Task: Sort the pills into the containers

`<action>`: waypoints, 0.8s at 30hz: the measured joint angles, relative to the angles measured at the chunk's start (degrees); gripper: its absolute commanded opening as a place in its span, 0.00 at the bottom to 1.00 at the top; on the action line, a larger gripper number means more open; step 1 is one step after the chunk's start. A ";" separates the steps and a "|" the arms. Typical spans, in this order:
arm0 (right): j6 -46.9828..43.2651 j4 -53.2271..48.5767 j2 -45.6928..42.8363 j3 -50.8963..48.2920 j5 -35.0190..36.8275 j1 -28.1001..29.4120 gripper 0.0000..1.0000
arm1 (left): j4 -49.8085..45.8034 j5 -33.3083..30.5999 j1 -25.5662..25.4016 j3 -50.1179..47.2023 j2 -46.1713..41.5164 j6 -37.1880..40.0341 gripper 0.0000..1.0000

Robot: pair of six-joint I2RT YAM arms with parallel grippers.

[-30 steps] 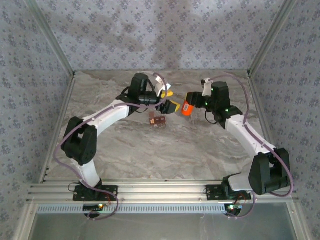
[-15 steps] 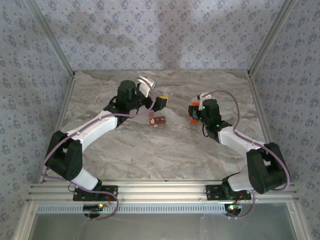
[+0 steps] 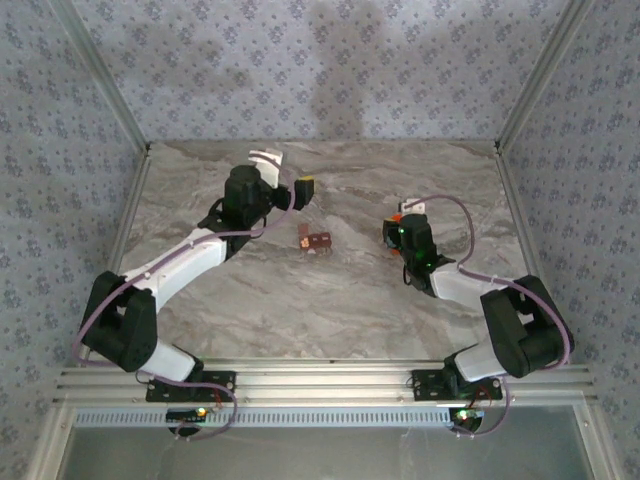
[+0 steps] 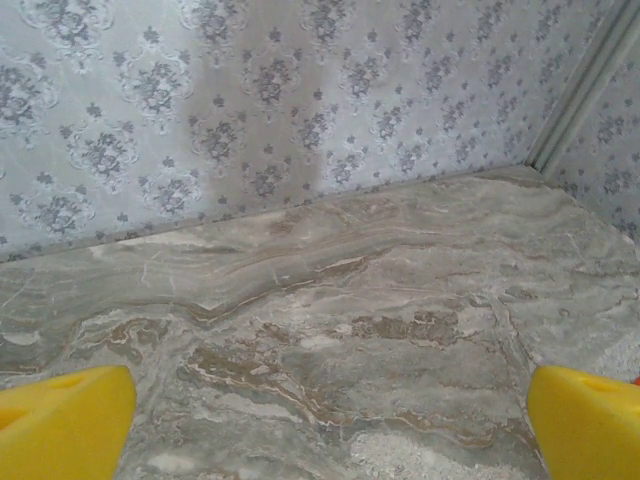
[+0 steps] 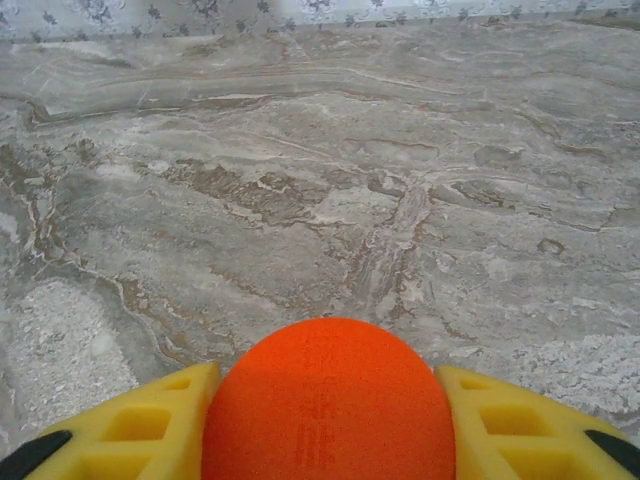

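As one orange bottle (image 5: 328, 400) sits clamped, one container strip (image 3: 316, 242)

One orange bottle (image 5: 328, 400), one brown container strip (image 3: 316, 241)

In the containers (image 3: 316, 241) I can't tell compartments or pills (too small from above); the orange bottle (image 5: 328, 400) runs past the right wrist view's bottom edge.
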 measured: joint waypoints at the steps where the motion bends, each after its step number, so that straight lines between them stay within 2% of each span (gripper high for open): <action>1: 0.13 0.13 0.00 -0.11 0.20 0.00 0.54 | -0.02 -0.28 0.07 0.00 0.00 -0.33 1.00; 4: 0.90 0.31 -0.26 -0.37 0.76 0.00 0.64 | -0.15 -1.11 0.26 -0.02 0.00 -1.57 1.00; 10: 1.64 -1.11 -3.30 -0.52 0.28 -0.70 0.75 | -0.20 -3.41 0.31 -0.33 -0.07 -3.45 1.00; 17: 2.56 -7.82 -10.64 1.84 -3.41 -3.65 0.77 | 0.17 -10.10 0.76 -1.95 -1.33 -8.33 1.00; 21: 2.99 -15.69 -13.14 10.43 -8.79 -3.82 0.76 | -2.80 -12.59 2.08 -1.62 -1.66 -11.37 1.00; 24: 4.11 -22.34 -12.68 19.12 -14.27 -3.37 0.74 | -10.25 -12.57 2.86 2.40 -0.39 -11.28 0.99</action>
